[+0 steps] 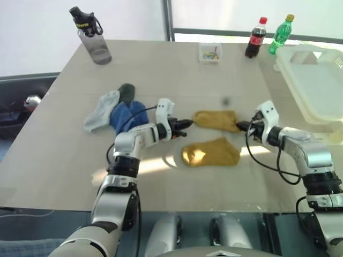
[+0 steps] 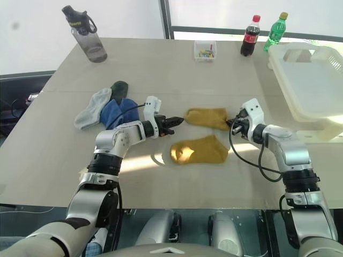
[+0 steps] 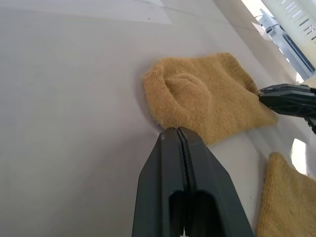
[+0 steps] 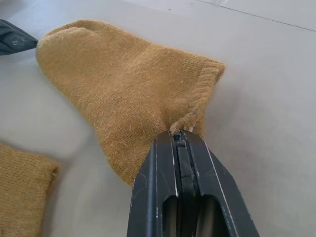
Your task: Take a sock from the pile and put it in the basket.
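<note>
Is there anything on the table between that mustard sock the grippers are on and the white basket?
Nothing visible. The mustard sock lies on bare table, and the stretch toward the basket is open. The bottles stand farther back.

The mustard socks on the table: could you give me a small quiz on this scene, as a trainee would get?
1. True or false: the basket already holds a sock.
2. How many mustard socks lie apart from the pile?
3. Which gripper is pinching the cuff of the farther mustard sock: A, the left gripper, or B, the right gripper?

Key: 1 false; 2 two; 3 B.
</note>
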Controlling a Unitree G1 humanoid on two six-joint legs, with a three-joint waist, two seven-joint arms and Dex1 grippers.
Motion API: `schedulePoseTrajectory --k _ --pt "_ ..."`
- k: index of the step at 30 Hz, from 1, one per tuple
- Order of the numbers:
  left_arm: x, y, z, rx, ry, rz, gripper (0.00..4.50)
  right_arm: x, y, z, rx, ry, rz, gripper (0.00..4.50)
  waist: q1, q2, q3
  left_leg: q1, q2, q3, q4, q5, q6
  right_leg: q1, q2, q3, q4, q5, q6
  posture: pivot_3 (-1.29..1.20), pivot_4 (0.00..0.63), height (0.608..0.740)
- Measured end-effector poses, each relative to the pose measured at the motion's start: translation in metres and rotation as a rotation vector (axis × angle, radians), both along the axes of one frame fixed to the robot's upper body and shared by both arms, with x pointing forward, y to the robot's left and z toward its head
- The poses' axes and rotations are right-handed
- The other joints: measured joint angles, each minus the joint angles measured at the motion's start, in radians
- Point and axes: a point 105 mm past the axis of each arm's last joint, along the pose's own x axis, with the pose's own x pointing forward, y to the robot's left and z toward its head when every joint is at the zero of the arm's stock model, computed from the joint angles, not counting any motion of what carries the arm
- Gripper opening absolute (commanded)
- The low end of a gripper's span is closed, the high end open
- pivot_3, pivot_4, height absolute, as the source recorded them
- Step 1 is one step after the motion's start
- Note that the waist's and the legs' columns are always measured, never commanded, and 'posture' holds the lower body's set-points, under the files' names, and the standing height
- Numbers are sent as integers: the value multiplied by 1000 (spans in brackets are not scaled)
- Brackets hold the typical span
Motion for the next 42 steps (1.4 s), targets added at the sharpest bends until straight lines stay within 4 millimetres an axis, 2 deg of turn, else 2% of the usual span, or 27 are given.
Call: schedulePoseTrajectory --k 3,6,12,16,19,20,32,37,42 --pt "0 -2 1 12 -24 -11 1233 0 0 0 0 0 0 0 0 0 0 0 0 0 0 0 0 0 0 0 0 0 0 0 150 740" --pt "3 -3 1 28 -47 7 2526 0 0 0 0 0 -1 0 0 0 0 0 0 0 0 0 0 0 0 0 0 0 0 0 150 740" --pt "10 -9 1 58 -82 9 2526 0 0 0 3 -1 -2 0 0 0 0 1 0 0 0 0 0 0 0 0 1 0 0 0 150 740" --pt "11 -10 0 69 -92 8 1481 0 0 0 2 -2 -2 0 1 0 0 1 0 0 0 0 0 0 0 0 1 0 0 0 150 740" --pt "12 -9 -4 84 -93 11 198 0 0 0 2 -3 -2 0 2 0 0 0 0 0 0 0 0 0 0 0 1 0 0 0 150 740" --pt "12 -9 -4 86 -93 10 53 0 1 1 2 -4 -2 0 2 0 0 0 0 0 0 0 0 0 0 0 0 0 0 0 150 740" --pt "9 -11 -4 98 -112 -3 53 -1 2 5 1 -22 7 0 1 0 0 0 0 0 0 0 0 0 0 0 0 0 0 0 150 740" --pt "-6 -7 2 92 -145 -3 53 -5 6 17 50 -23 18 0 0 0 0 0 1 0 -1 0 0 0 -3 0 0 0 0 0 150 740" --pt "-25 9 -10 120 -111 9 53 -6 -2 18 75 3 -14 0 0 0 0 0 1 0 -1 0 0 0 -3 0 0 0 0 0 150 740"
